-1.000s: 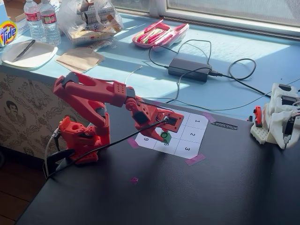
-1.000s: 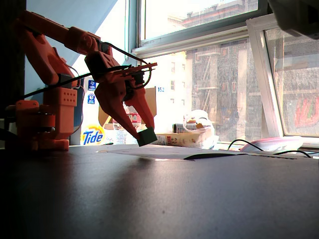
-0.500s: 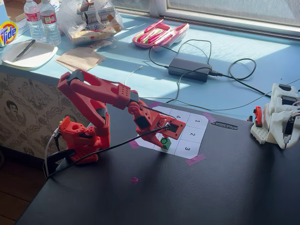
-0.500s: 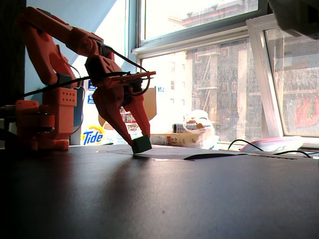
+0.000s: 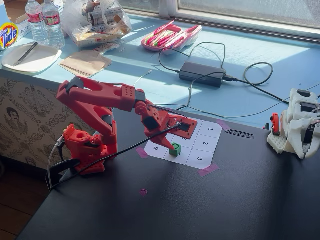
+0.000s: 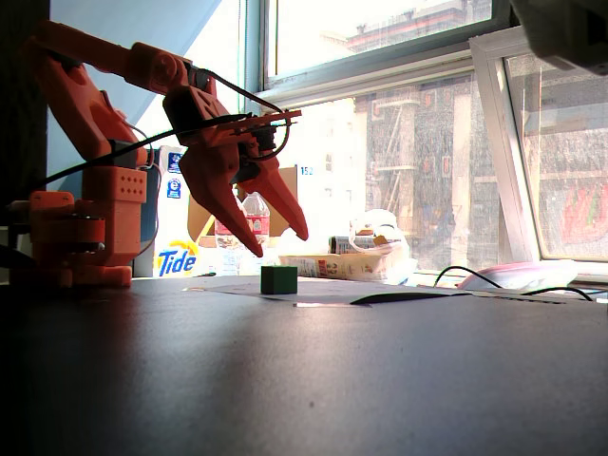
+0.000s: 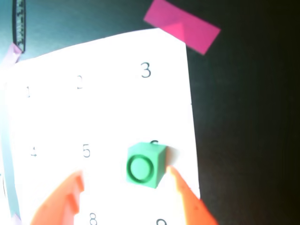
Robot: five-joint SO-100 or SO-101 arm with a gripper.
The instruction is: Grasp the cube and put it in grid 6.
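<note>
The small green cube (image 7: 146,165), with a dark ring on its top face, sits on the white numbered sheet (image 5: 207,135). It rests in grid 6 (image 7: 150,126), to the right of the 5 in the wrist view, and hides most of the digit. My red gripper (image 6: 281,244) hangs open a little above the cube (image 6: 277,278) and does not touch it. In the wrist view the orange fingertips (image 7: 70,192) stand either side of the cube, the right one close to its edge. From the higher fixed view the cube (image 5: 175,148) lies just below the gripper (image 5: 173,136).
Pink tape (image 5: 207,170) holds the sheet's corners to the black table (image 5: 225,210). A white robot part (image 5: 300,122) stands at the right edge. A power adapter with cables (image 5: 201,73), a pink case (image 5: 171,36), a plate (image 5: 30,57) and bottles (image 5: 45,20) lie on the blue sill behind.
The gripper went down with the cube shut in its jaws, set it on the sheet, then opened and rose. The cube now stands free on the sheet.
</note>
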